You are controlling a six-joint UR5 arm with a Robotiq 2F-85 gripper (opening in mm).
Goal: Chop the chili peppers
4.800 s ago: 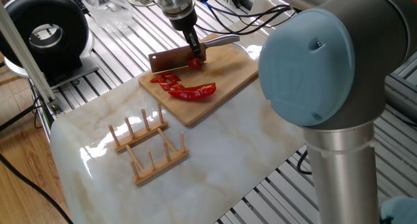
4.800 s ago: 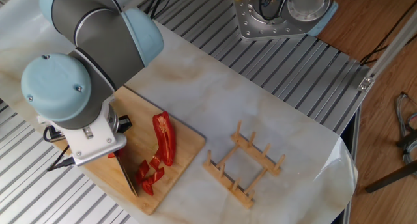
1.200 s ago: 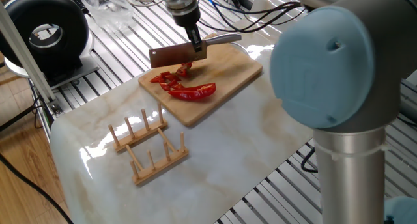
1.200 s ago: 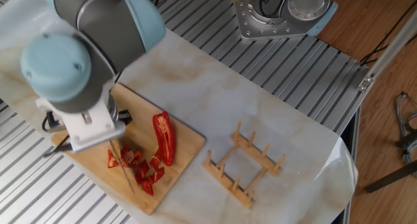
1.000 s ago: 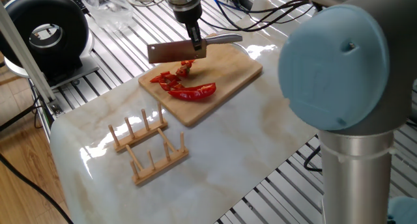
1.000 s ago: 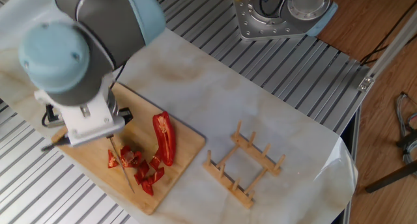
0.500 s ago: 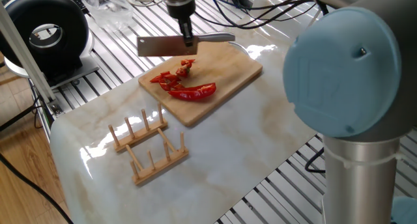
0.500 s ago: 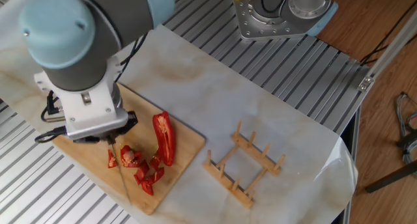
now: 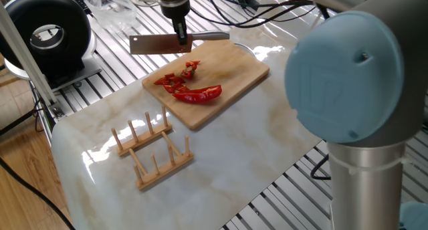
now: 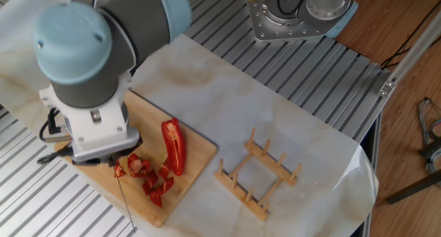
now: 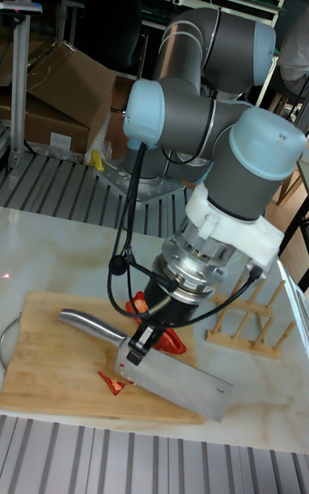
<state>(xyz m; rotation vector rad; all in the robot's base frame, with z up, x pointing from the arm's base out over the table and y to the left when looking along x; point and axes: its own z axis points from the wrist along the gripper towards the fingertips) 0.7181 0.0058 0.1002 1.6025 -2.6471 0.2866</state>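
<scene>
The chili peppers lie on a wooden cutting board (image 9: 231, 73): one long red half (image 9: 198, 94) and a small pile of cut red bits (image 9: 176, 78) beside it. The other fixed view shows the long half (image 10: 173, 146) and the bits (image 10: 149, 179) too. My gripper (image 9: 181, 39) is shut on a cleaver (image 9: 156, 45), gripping where blade meets handle. The blade hangs in the air past the board's far left corner, clear of the peppers. In the tall fixed view the gripper (image 11: 144, 338) holds the cleaver (image 11: 178, 379) above the board's front edge, partly hiding the bits.
A wooden peg rack (image 9: 151, 150) stands on the marble sheet in front of the board. A black round device (image 9: 45, 33) and a clear plastic bag (image 9: 111, 7) sit at the back left. Cables run behind the board. My own base (image 10: 298, 14) is mounted beyond the sheet.
The cleaver has risen off the board and moved left, away from the cut bits, still held. Several more pepper pieces have been chopped since the earliest frames.
</scene>
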